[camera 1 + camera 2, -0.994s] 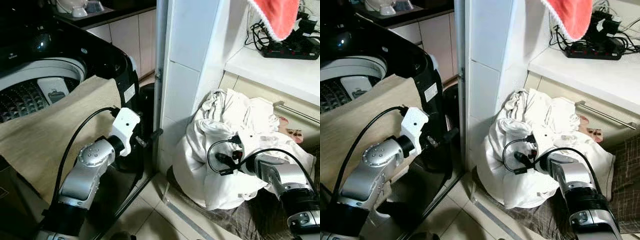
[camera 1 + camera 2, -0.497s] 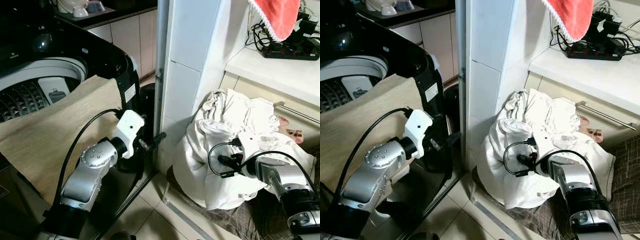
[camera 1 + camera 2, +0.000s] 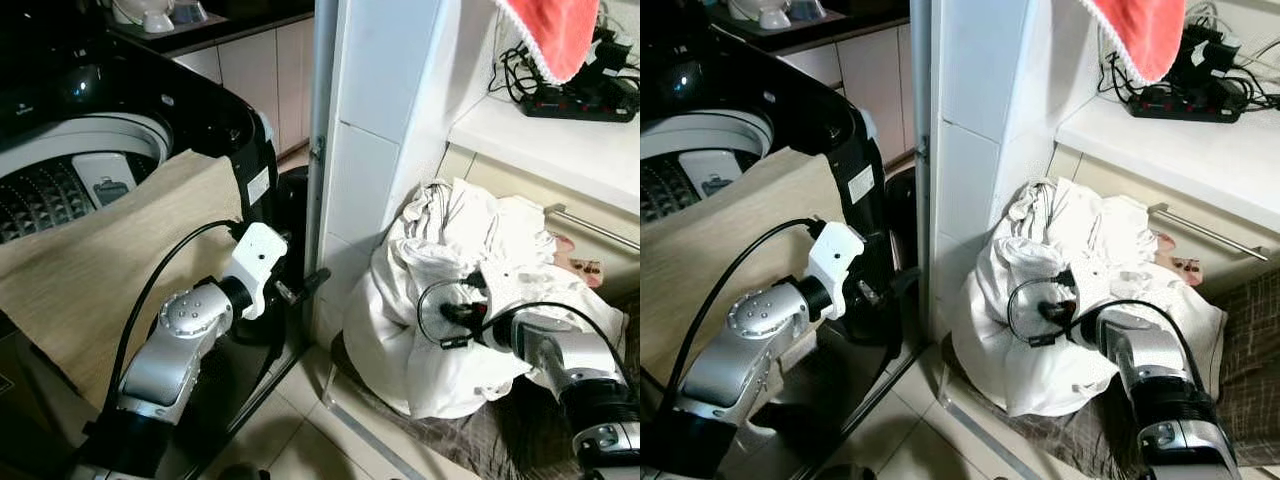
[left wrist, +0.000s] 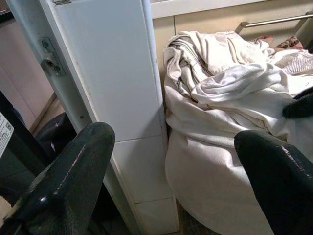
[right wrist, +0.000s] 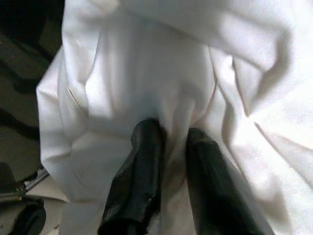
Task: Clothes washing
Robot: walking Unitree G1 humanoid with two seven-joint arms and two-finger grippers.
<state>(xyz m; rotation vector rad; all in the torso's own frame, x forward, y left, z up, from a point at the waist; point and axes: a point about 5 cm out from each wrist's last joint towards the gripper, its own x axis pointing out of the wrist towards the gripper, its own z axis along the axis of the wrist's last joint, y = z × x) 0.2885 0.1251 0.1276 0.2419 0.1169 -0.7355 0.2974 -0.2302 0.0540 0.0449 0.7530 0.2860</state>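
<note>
The crumpled heap of white cotton laundry point(image 3: 455, 290) sits slumped on the floor, in the corner between the white tiled pillar point(image 3: 375, 150) and a low white ledge point(image 3: 540, 135), all folds and creases. The right gripper point(image 5: 168, 147) is buried in it now, both black fingers point(image 5: 139, 176) pinched close on a fold of the white cloth; half a second back it was already against the cloth, in nearly the same spot. The left gripper point(image 4: 171, 161) hangs beside the pillar with its jaws spread wide, holding nothing, having barely moved. Left of the pillar, the black top-loading washing machine point(image 3: 150, 110) stands open, its grey drum point(image 3: 50, 195) showing, with a beige cloth point(image 3: 110, 250) draped over its front edge.
</note>
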